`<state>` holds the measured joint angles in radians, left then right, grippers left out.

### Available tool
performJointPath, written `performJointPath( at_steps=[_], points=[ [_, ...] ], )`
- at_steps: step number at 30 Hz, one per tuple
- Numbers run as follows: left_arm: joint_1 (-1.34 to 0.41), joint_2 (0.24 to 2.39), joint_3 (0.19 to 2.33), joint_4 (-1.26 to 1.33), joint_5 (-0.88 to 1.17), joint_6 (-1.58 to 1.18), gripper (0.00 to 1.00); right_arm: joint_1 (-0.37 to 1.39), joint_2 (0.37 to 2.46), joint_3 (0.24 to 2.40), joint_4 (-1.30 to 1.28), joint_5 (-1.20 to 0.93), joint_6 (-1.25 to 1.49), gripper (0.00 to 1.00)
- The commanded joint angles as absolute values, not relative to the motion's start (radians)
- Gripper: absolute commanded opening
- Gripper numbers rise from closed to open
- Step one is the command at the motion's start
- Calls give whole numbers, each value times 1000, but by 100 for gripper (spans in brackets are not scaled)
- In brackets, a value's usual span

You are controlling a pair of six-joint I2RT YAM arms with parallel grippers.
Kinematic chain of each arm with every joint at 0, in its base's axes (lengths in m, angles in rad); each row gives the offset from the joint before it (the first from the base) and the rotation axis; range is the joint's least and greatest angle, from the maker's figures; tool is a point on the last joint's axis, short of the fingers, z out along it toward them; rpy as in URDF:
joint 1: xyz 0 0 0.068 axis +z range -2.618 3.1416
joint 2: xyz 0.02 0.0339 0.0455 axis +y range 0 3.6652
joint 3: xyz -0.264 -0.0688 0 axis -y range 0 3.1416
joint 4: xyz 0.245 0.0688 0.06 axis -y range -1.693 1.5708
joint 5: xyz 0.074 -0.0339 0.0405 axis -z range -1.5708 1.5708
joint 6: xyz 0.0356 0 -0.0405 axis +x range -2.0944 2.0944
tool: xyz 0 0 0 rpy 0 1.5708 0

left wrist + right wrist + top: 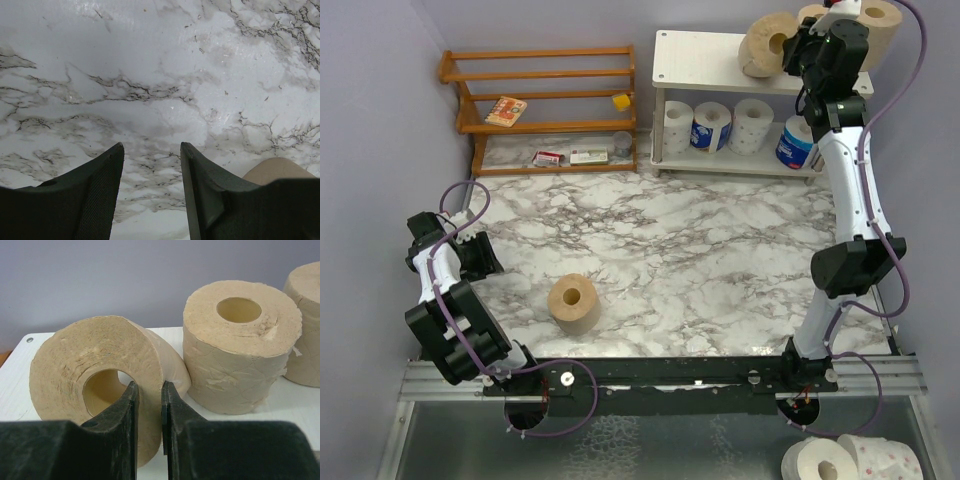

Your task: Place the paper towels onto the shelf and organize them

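The pinched tan roll lies on its side on the top board of the shelf, at 1 o'clock of the table. Its long axis is tilted and its core mouth faces the right wrist camera. The right gripper is pressed onto its paper wall, one finger at the core mouth. Tan rolls number four: this one, an upright roll at its 3 o'clock, a third roll cut off by the frame edge, and a fourth roll standing core-up on the marble table at 8 o'clock. The lower board carries two white rolls and two blue-and-white rolls, the rightmost partly hidden by the arm. The left gripper hangs spread over the marble.
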<state>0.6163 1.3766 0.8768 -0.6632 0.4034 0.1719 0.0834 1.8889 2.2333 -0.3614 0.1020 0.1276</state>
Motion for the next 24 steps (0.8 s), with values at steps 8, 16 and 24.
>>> performJointPath(
  at_steps=[8,16,24],
  points=[
    [626,1385,904,-664,430,182,52,69,1911,2275,-273,55,101,57],
    [626,1386,904,-664,428,181,52,66,1932,2324,-138,-15,35,75],
    [626,1384,904,-664,422,180,52,66,1970,2461,-63,-134,-22,88]
  ],
)
